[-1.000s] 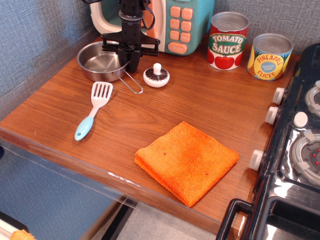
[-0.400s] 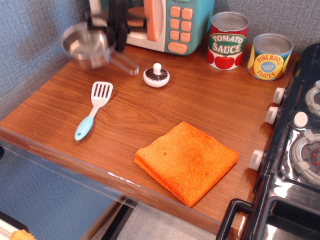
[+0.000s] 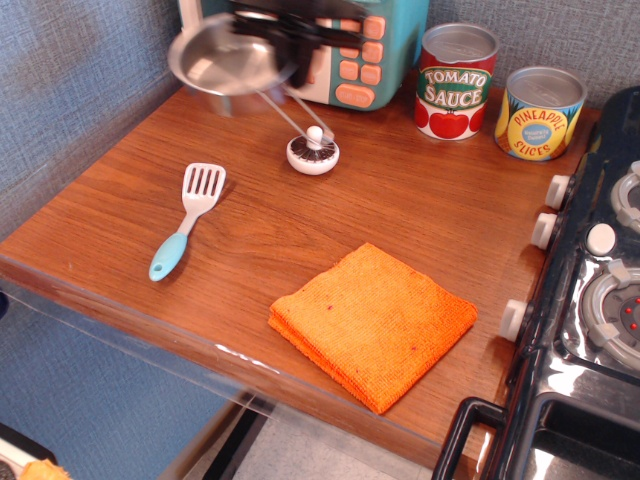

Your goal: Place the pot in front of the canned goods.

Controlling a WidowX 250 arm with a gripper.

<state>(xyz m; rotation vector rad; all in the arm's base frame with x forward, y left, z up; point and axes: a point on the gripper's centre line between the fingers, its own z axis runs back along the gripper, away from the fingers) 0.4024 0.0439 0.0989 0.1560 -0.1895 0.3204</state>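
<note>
Above the counter, the blurred hand [image 3: 296,38] grips the pot [image 3: 232,60] by its right rim.

The shiny steel pot [image 3: 232,60] is up off the counter at the back left, blurry and tilted, wire handle sticking down to the right. Tomato sauce can [image 3: 456,80] and pineapple slices can [image 3: 540,112] stand upright side by side, back right.

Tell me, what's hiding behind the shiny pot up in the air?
Behind the lifted pot stands the toy microwave; you see its pink buttons, but its left side is covered by the pot and the blurred gripper. Nothing shows inside the pot.
</note>
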